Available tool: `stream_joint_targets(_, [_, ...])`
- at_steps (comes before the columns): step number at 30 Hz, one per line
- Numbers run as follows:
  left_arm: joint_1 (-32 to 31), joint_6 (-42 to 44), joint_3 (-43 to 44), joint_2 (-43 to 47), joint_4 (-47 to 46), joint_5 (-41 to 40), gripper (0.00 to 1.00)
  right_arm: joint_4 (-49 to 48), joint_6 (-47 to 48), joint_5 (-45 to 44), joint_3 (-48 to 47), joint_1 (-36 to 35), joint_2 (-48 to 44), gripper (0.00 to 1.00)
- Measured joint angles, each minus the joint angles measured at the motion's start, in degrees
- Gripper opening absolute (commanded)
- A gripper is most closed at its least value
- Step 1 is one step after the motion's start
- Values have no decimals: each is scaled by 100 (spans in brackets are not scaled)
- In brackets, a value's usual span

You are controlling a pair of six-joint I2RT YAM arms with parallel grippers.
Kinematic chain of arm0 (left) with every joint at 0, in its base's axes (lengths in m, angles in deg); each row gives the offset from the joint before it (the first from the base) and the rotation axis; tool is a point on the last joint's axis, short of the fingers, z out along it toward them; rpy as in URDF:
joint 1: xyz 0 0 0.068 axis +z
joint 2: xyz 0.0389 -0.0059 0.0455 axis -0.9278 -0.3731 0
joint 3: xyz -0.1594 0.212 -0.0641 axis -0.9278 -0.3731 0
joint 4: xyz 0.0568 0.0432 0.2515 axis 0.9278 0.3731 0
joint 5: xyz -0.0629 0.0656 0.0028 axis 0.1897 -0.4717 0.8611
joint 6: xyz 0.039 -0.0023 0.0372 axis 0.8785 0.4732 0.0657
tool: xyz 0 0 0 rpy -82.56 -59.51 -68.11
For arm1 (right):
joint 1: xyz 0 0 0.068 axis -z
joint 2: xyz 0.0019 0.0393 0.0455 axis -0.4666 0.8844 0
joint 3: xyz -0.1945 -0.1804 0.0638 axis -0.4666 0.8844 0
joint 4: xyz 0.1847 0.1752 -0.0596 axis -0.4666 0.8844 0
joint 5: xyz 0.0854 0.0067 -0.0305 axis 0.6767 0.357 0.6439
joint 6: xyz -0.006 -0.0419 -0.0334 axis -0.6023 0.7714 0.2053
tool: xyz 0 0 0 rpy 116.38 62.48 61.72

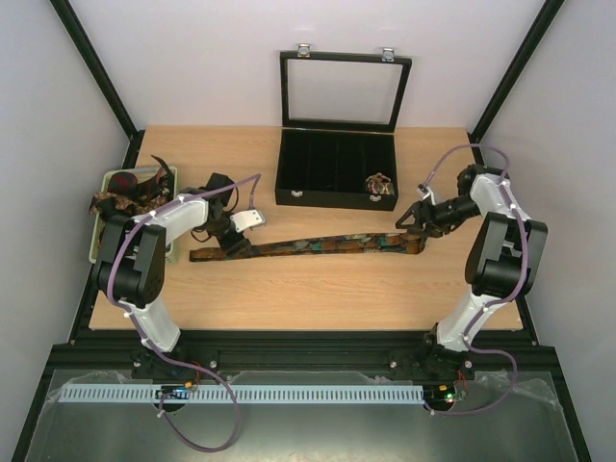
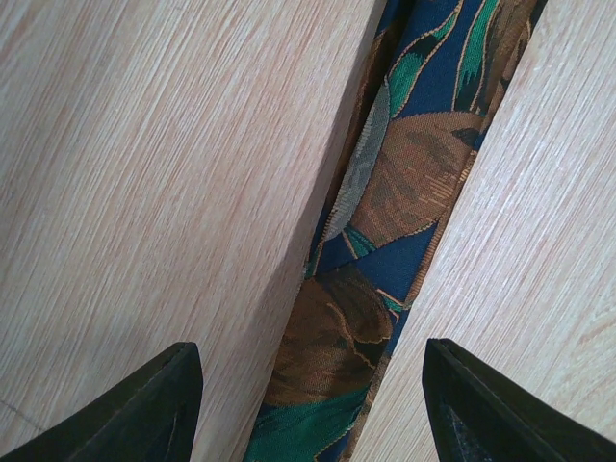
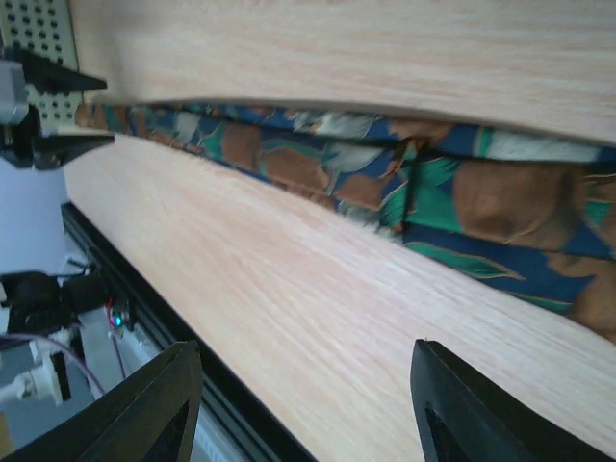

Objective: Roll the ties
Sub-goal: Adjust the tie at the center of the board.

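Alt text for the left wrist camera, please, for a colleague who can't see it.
A blue, brown and green patterned tie lies flat on the wooden table, running from bottom centre to top right. The left end effector is open, one dark finger on each side of the tie.

Blue, brown, green leaf-patterned tie (image 2: pixel 380 241)

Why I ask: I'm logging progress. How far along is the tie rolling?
Done: one rolled tie sits in the front right compartment of the black box. In hand: a second tie lies flat across the table, left pincer open astride one end, right pincer open near the other; not yet rolled. Left: rolling it, then the ties heaped in the green basket.
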Motion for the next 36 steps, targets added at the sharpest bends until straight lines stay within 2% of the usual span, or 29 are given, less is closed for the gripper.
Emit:
stream_joint_targets(3, [4, 24, 0, 0, 0, -13, 66, 247, 190, 7, -7, -111, -7, 54])
stream_joint_targets(6, [13, 37, 0, 0, 2, -33, 66, 177, 125, -181, -44, 251, -22, 49])
stream_joint_targets(11, [22, 37, 0, 0, 2, -50, 66, -407, -197, -1086, -74, 761, -173, 40])
stream_joint_targets(19, [22, -20, 0, 0, -31, -48, 66, -1388, -765, -2002, 686, 146, -450, 37])
stream_joint_targets(27, [22, -35, 0, 0, -44, -52, 66, -2166, -1279, -2583, 817, -70, -142, 45])
stream_joint_targets(36, [22, -33, 0, 2, -42, -92, 66, -2398, -1421, -2614, 699, -85, 492, 32])
